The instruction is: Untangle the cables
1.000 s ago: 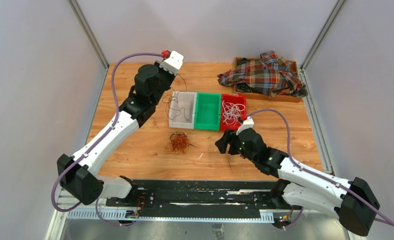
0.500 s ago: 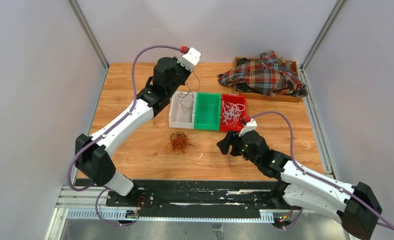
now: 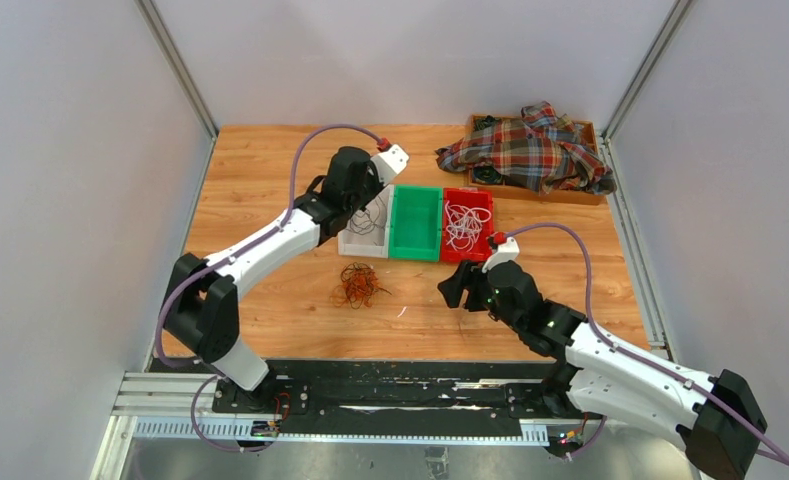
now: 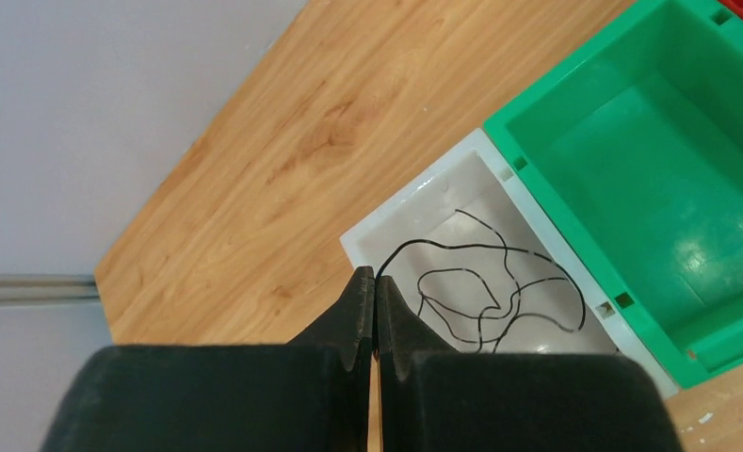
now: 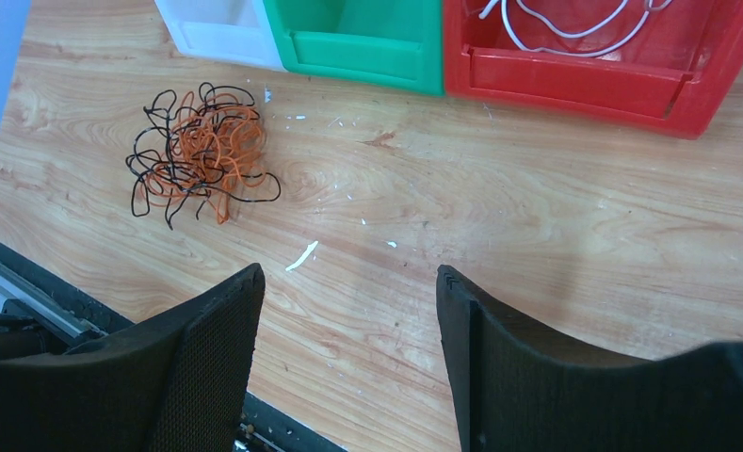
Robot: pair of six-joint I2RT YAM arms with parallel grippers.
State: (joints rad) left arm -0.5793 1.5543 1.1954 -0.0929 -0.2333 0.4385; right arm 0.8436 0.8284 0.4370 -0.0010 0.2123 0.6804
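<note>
My left gripper [image 4: 375, 275] is shut on a thin black cable [image 4: 488, 292] that trails from its tips down into the white bin [image 4: 414, 202]. The cable lies in loops on the bin's floor. In the top view the left gripper [image 3: 368, 205] hangs over the white bin [image 3: 350, 243]. A tangle of orange and black cables [image 3: 358, 283] lies on the table in front of the bins, also in the right wrist view [image 5: 201, 153]. White cables [image 3: 464, 222] fill the red bin [image 3: 486, 195]. My right gripper [image 5: 348, 282] is open and empty above the bare table, right of the tangle.
A green bin [image 3: 416, 222] stands between the white and red bins and holds nothing I can see. A plaid cloth [image 3: 530, 147] lies over a wooden tray [image 3: 590, 128] at the back right. A small white scrap [image 5: 301, 255] lies on the table.
My left arm has swung right and down, carrying the black cable from beyond the white bin's far left corner to over that bin. My right gripper has shifted slightly right.
</note>
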